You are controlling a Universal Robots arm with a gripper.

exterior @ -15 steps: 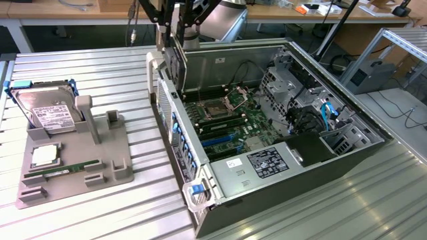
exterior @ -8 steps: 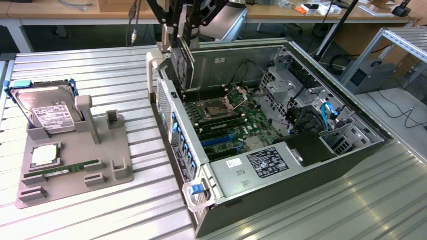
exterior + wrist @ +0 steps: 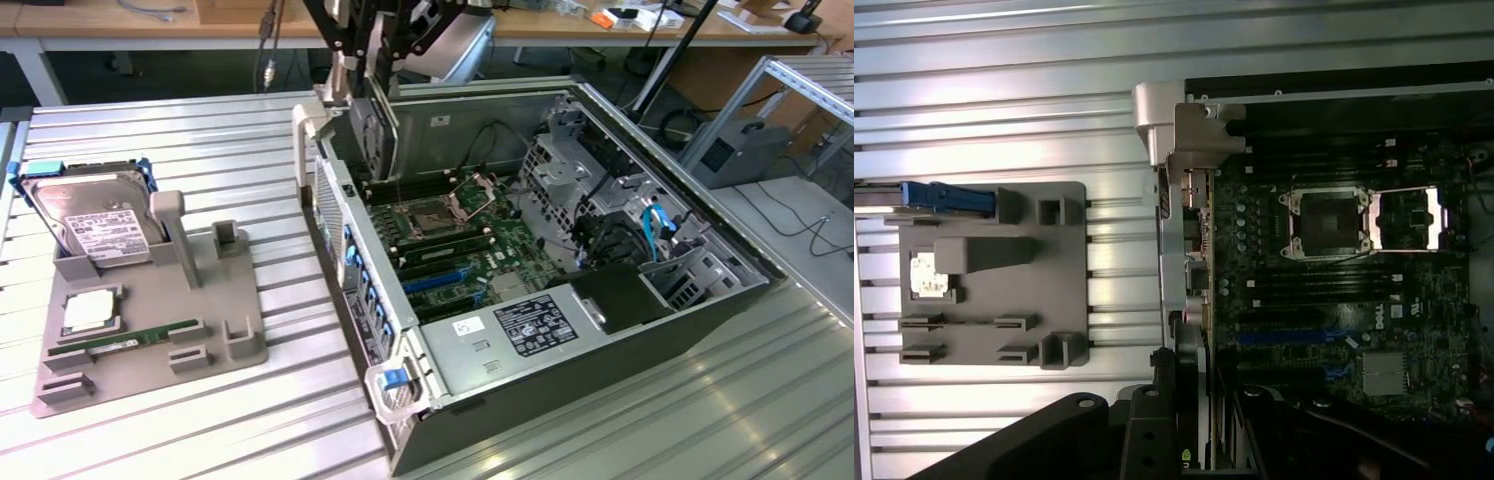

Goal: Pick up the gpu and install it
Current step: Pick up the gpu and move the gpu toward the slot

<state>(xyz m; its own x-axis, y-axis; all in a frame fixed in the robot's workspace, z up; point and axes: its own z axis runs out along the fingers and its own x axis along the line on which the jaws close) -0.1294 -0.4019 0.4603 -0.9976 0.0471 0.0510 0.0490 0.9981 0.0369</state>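
gpu (image 3: 379, 115): upright, directly below the gripper (image 3: 368, 55), lower edge inside the open computer case (image 3: 441, 125).
gripper: pinching the gpu's top edge, upper centre of the exterior view.

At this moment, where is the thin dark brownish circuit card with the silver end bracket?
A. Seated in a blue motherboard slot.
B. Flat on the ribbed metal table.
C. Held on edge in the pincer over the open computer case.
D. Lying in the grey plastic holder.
C: the thin dark brownish circuit card hangs on edge, clamped in the pincer, over the open computer case.
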